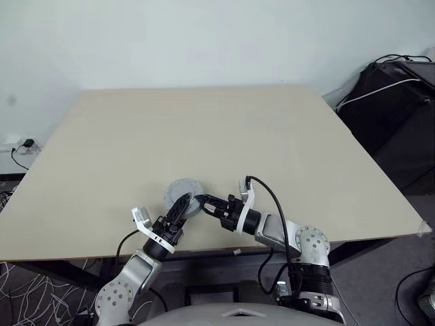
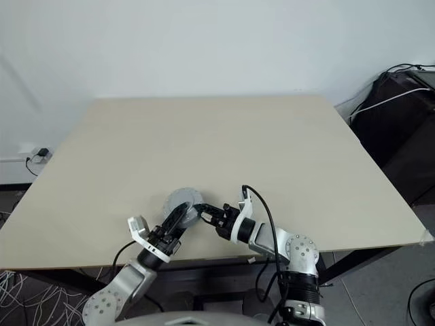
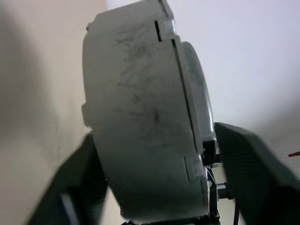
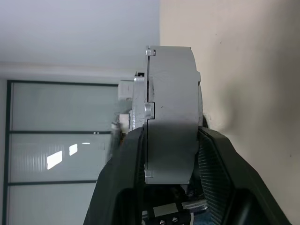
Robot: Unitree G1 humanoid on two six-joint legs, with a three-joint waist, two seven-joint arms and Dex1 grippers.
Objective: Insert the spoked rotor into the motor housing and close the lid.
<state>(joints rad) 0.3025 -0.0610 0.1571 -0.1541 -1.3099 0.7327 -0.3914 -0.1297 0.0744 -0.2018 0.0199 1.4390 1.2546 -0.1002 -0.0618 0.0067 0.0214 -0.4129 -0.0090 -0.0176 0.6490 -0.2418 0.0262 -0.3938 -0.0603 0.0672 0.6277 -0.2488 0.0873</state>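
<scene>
Near edge of pale table (image 1: 204,129), roughly centre: motor housing (image 1: 179,191), a round grey drum, flat face up, lid (image 2: 178,197) lying on top as a silver-grey disc. Seen side-on in the right wrist view as two grey layers, a thin one flush against a thicker one with a straight seam between. Side wall scuffed with fine dark scratches in the left wrist view. Held clear of the tabletop.

Right gripper (image 1: 202,202) reaching in from the right, pointing left and about level. Clamped on the motor housing: one black finger (image 4: 122,173) against each flat face, jaws partly apart to the drum's thickness.

Left gripper (image 1: 183,204) coming up from the near left, upper fingertip over the drum's top face to about its middle, just beside the right gripper. Close around the same drum; whether gripping or merely alongside cannot be told.

Rest of tabletop bare. Black bag with white and black cables (image 1: 397,81) on the floor off the far right corner. Wall socket with plug (image 1: 20,145) at far left
</scene>
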